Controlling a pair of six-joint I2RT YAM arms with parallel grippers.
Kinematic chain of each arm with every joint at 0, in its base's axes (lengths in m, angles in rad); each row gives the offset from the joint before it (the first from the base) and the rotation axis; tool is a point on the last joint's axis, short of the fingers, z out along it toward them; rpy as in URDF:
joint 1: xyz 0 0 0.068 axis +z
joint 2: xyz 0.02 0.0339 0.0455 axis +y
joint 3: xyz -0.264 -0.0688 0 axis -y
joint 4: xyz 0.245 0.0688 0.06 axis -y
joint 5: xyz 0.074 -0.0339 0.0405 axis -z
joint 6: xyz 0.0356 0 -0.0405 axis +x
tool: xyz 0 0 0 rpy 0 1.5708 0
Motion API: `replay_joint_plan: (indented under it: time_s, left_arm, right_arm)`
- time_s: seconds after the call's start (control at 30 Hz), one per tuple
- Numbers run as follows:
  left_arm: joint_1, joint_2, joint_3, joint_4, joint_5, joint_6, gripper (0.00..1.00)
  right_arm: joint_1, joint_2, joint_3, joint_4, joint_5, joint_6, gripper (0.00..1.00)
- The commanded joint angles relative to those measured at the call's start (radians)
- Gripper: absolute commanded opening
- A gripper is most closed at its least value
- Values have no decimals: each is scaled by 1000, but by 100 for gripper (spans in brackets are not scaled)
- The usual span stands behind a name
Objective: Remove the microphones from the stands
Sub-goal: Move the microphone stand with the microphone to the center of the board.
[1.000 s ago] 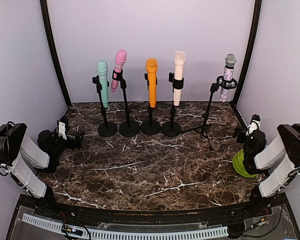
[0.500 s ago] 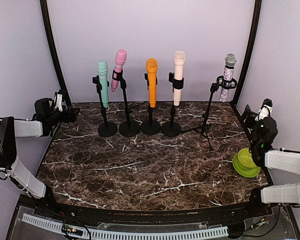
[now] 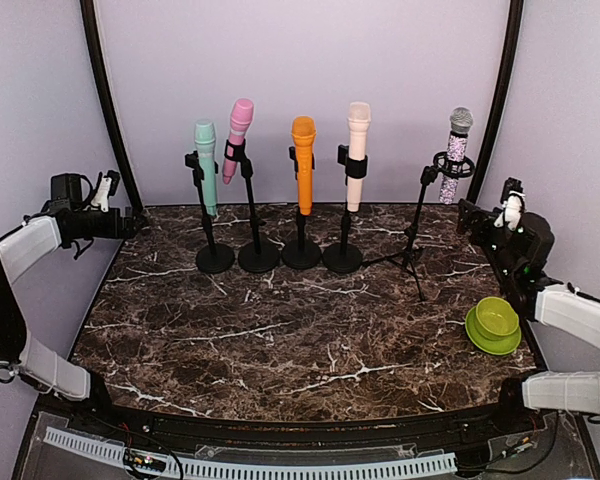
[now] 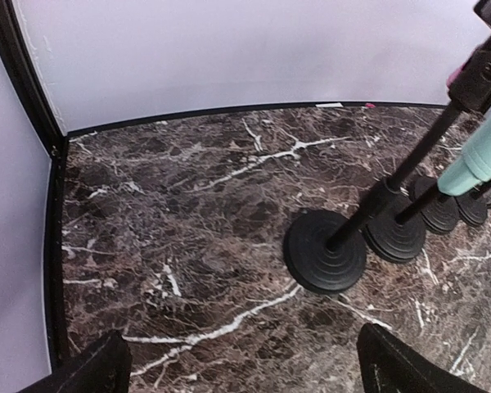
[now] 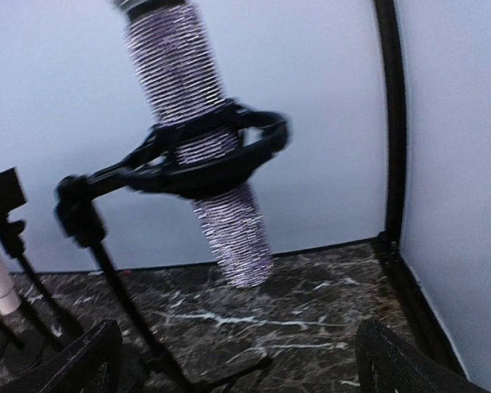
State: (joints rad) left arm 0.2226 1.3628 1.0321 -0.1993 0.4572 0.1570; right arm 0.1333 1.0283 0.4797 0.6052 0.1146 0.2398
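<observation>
Microphone, glitter-covered lilac-silver body with grey mesh head [image 3: 455, 155]: upright in the black ring cradle [image 5: 254, 155] of a black tripod stand [image 3: 417, 228], at the far right of the dark brown marble tabletop [image 3: 280, 330]

Right gripper [image 3: 465, 212]: jaws spread wide, holding nothing; raised just right of the cradle, not touching it

Left gripper [image 3: 130, 222]: jaws spread wide, empty; at the far left edge, near the first round-base stand [image 4: 326, 250] but apart from it

Row left of the tripod: mint green microphone [image 3: 206, 165], pink microphone [image 3: 238, 140], orange microphone [image 3: 303, 160], cream microphone [image 3: 357, 150], each clipped on a black stand

Lime green bowl [image 3: 495, 318]: on a matching green plate [image 3: 480, 343], near right edge
</observation>
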Motion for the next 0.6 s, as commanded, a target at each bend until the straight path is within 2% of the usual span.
replay_joint_plan:
  time_s: [0.0,0.1,0.13,0.27,0.47,0.57]
  left_arm:
    - [1,-69,-20,-162,104,-9,99]
    - [1,-112,-58,-161,132,-3,99]
    - [1,-125,-68,-160,139,2,99]
    - [1,-162,-96,-166,147,29,99]
    - [1,-184,-93,-201,167,74,99]
    - [1,-189,-99,-204,177,78,99]
  right_arm:
    - [92,-4,56,-101,-74,-88,100]
    - [131,9,60,-98,-118,-89,99]
    - [148,13,59,-94,-125,-92,96]
    - [186,78,90,-93,-159,-93,69]
    - [222,187,146,-55,-134,-102,69]
    - [231,249,187,-40,-86,-117,62]
